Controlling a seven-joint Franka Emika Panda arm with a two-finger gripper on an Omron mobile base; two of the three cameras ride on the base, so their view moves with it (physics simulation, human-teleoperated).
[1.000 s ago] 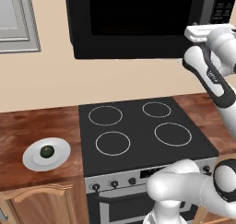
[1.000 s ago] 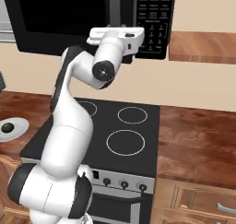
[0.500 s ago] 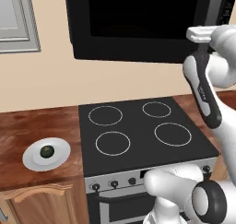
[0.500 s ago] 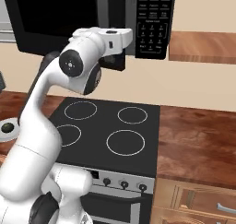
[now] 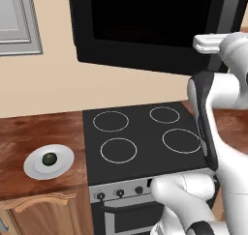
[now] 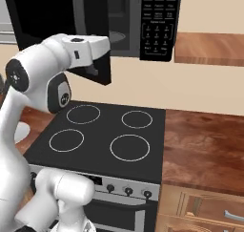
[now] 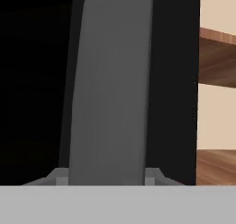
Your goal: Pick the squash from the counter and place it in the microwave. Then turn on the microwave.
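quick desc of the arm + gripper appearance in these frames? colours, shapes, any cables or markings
Arm: glossy white rounded shells, bulbous at the joints, with dark grey circular joint caps and a long dark inset panel along one link. Boxy white hand block. Gripper fingertips are small and grey, mostly cut off at the hand view's bottom. No external cables visible; no legible markings.

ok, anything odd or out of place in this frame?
Nothing spilled, damaged or askew. The large black microwave has its dark glass door swung open, with the tool at the long grey handle. The small dark green squash sits on a white plate on the reddish-brown counter.
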